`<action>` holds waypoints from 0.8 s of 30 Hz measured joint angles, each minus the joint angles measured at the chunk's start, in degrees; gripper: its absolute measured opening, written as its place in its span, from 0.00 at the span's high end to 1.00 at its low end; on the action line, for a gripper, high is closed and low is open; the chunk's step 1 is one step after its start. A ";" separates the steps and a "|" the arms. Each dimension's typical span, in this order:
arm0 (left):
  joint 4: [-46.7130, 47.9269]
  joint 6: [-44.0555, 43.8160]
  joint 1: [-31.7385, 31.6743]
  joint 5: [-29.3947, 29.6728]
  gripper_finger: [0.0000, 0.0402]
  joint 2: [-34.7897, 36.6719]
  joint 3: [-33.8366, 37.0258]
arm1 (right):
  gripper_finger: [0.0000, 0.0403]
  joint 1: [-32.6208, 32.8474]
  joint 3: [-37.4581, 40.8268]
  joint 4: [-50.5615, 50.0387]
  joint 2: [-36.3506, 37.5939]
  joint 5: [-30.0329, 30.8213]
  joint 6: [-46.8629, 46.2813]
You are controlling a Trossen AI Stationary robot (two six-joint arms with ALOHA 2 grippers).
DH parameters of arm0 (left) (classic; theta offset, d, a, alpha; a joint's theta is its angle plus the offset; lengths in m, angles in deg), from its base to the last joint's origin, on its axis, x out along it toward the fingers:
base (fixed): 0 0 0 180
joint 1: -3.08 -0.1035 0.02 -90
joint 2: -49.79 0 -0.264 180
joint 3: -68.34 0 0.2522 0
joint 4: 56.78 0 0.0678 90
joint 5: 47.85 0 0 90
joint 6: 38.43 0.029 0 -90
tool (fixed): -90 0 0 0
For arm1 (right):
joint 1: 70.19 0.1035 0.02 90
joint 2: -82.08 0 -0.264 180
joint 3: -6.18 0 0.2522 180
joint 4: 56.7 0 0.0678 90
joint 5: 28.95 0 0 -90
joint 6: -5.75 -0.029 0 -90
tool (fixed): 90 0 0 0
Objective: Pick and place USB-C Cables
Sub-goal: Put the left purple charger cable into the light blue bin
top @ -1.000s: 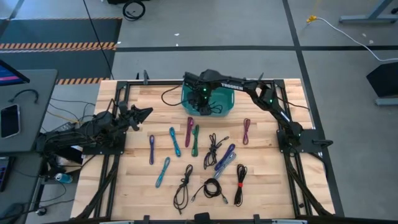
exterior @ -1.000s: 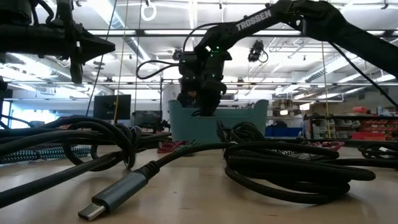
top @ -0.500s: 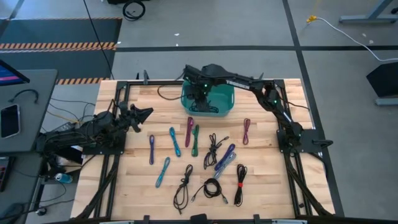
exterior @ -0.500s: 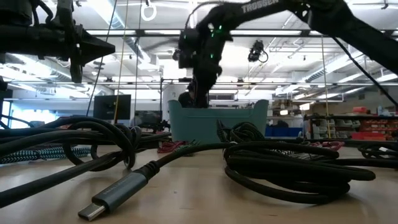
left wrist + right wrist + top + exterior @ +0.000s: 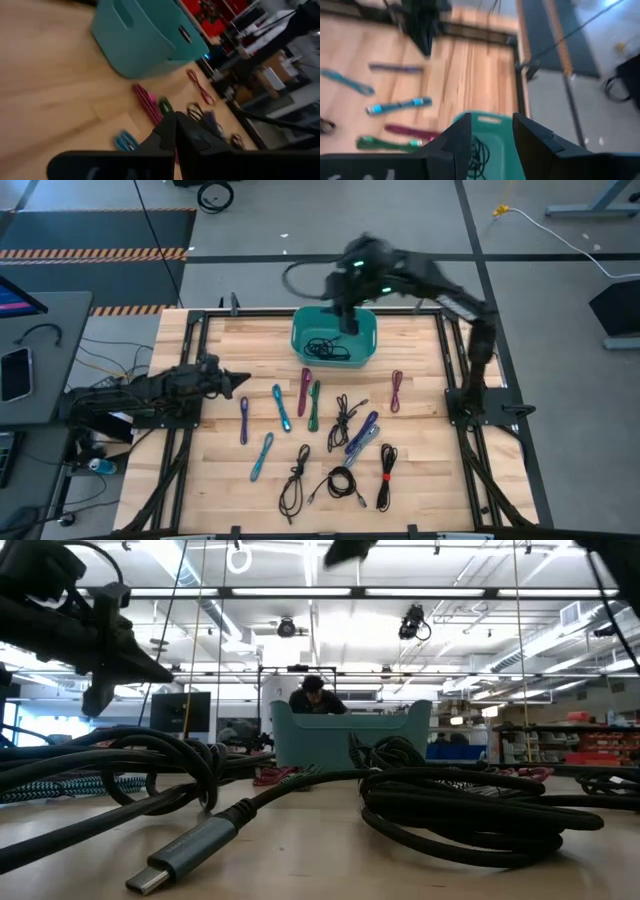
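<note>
- Currently, the right gripper (image 5: pixel 349 308) hangs above the teal bin (image 5: pixel 369 352) at the far middle of the table; its fingers (image 5: pixel 454 140) stand apart with nothing between them.
- One black cable (image 5: pixel 327 348) lies coiled inside the bin, directly beneath the right gripper.
- The remaining USB-C cables (image 5: pixel 340 420) lie loose on the table on the near side of the bin, spread in rough rows toward the table's front edge.
- The left gripper (image 5: pixel 237 381) is extended low over the left part of the table, fingers (image 5: pixel 172 131) pressed together and empty.
- Key relation: the purple cable (image 5: pixel 244 420) and the blue cable (image 5: pixel 281 407) lie just beside the left gripper's tip, on its near side. The left arm is clearly nearer to both than the right arm.
- Both cables run lengthwise from the far side of the table toward the near side. The magenta cable (image 5: pixel 304 391) and green cable (image 5: pixel 314 404) lie parallel to them.
- Judgement: the left fingers must spread before any grasp. They should close across a cable's thin width, not along its length.
</note>
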 joint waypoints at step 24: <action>54.49 -13.48 14.20 -4.78 1.00 -51.52 -43.45 | 0.63 2.06 0.11 1.63 13.03 0.29 -8.13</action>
